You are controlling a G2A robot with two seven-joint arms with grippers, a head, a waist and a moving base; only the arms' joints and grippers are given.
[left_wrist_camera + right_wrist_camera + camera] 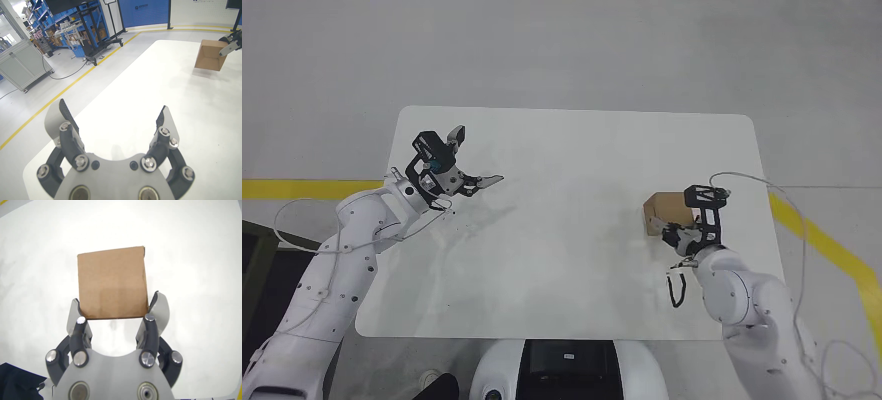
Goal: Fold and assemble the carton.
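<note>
A small brown carton (666,212) is at the right side of the white table (572,280). My right gripper (683,214) is shut on it, one finger against each side wall near its end. In the right wrist view a closed face of the carton (112,283) shows between the gripper (116,298) fingers. From the left wrist view the carton (209,55) shows an open, hollow end and a shadow under it, with the right gripper (229,45) at its far corner. My left gripper (477,157) is open near the table's far left, holding nothing (113,105).
The table's middle (572,200) is bare white surface between the two arms. A black cable loop (677,290) hangs by the right arm. Yellow floor tape (302,188) runs past both table ends. Shelving and carts (75,34) stand well beyond the table.
</note>
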